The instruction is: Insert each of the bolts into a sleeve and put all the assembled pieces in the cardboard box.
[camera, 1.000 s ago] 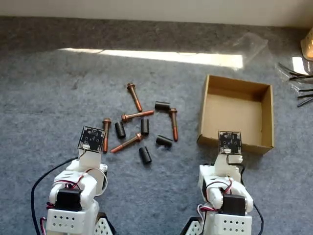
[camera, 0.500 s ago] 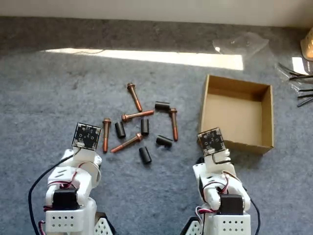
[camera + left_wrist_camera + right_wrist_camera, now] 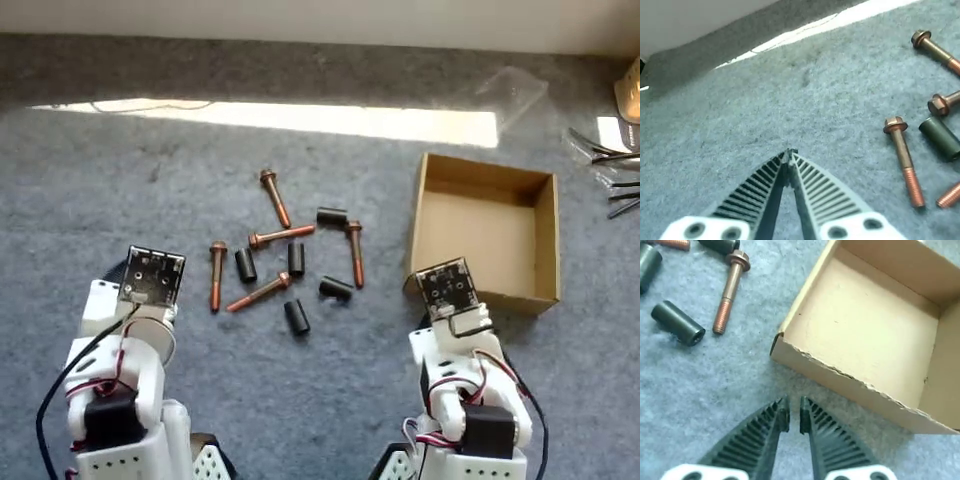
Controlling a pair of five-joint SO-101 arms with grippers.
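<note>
Several copper bolts (image 3: 281, 237) and several black sleeves (image 3: 296, 316) lie loose on the grey carpet, none joined. The cardboard box (image 3: 415, 235) stands open to their right with nothing in it. My left arm (image 3: 150, 280) sits left of the pile. Its gripper (image 3: 789, 153) is shut over bare carpet, with a bolt (image 3: 904, 167) and a sleeve (image 3: 940, 137) off to one side. My right arm (image 3: 450, 290) is by the box's near left corner. Its gripper (image 3: 794, 414) holds nothing, its fingers a sliver apart, just short of the box wall (image 3: 840, 377). A bolt (image 3: 730, 292) and a sleeve (image 3: 677, 322) lie nearby.
A strip of sunlight (image 3: 350, 118) crosses the carpet behind the parts. Clear plastic wrap (image 3: 510, 90) lies at the back right, and black cable ties (image 3: 610, 185) at the right edge. The pile of bolts and sleeves lies between the two arms.
My left arm has swung to the left, away from the bolts. My right arm turned left toward the pile, then came partly back toward the box corner. The parts have not moved.
</note>
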